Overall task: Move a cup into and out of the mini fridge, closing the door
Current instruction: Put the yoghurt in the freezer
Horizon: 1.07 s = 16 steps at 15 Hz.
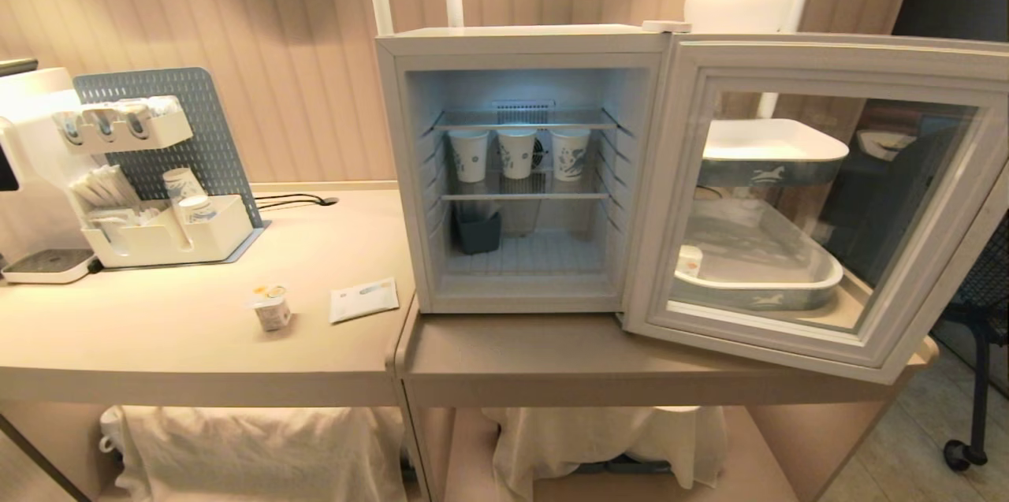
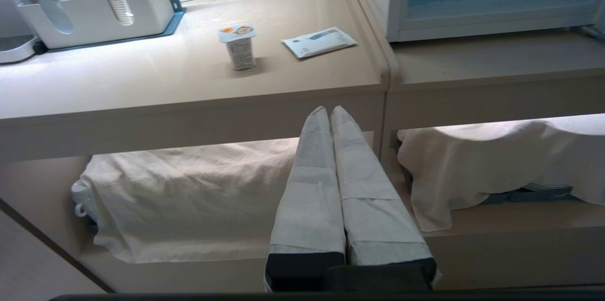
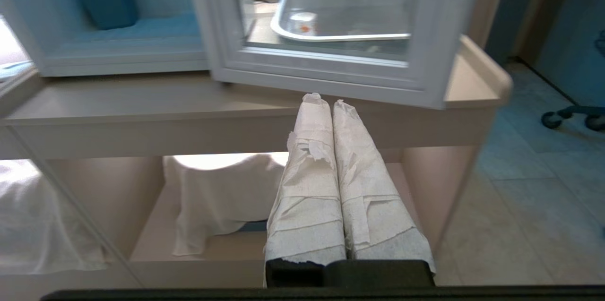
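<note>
cup [image 1: 272,306] on counter; left gripper [image 2: 329,111], right gripper [image 3: 322,100] jaws closed, empty.

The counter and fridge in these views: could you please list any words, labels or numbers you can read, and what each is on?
No text can be read.
The cup: print on its side and lid, too small to read.
The flat white packet: a blue mark, blurred.
The paper cups in the mini fridge: blue patterns, no legible words.
The door: no label visible.
</note>
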{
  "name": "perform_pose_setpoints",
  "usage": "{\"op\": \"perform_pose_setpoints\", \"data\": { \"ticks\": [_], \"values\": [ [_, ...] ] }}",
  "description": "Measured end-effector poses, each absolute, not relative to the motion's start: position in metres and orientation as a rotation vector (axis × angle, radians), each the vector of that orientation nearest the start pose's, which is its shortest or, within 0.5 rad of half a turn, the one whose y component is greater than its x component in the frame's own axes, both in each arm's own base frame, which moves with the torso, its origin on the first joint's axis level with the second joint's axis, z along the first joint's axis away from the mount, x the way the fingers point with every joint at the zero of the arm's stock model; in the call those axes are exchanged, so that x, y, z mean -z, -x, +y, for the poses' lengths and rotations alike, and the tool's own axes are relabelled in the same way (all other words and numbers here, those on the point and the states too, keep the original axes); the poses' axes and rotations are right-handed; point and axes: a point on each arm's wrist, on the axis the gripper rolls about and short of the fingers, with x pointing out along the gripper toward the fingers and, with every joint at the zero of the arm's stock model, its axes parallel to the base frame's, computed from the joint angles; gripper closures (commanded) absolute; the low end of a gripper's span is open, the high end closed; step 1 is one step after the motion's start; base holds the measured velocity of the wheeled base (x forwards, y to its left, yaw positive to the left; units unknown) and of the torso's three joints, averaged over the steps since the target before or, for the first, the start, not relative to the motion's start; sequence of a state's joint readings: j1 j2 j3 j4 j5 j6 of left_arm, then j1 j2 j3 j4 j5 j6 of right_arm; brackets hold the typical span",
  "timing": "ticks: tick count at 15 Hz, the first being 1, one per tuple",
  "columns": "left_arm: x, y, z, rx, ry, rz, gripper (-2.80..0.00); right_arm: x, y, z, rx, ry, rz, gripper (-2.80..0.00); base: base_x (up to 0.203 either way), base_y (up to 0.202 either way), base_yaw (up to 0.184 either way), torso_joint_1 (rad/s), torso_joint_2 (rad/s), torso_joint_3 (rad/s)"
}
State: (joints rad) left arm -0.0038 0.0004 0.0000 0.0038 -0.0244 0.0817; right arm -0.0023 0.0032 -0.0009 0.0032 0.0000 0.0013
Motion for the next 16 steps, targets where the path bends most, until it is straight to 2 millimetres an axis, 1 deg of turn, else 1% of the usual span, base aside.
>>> {"op": "perform_pose_setpoints", "data": {
  "ticks": [16],
  "values": [
    [-0.075, 0.0228, -0.0005, 0.027, -0.068, 0.004, 0.0, -0.0752, 0.0226, 0.0, 0.001, -0.002, 0.006, 0.0, 0.0, 0.193, 0.0, 0.003, 0.0, 0.002]
  ]
}}
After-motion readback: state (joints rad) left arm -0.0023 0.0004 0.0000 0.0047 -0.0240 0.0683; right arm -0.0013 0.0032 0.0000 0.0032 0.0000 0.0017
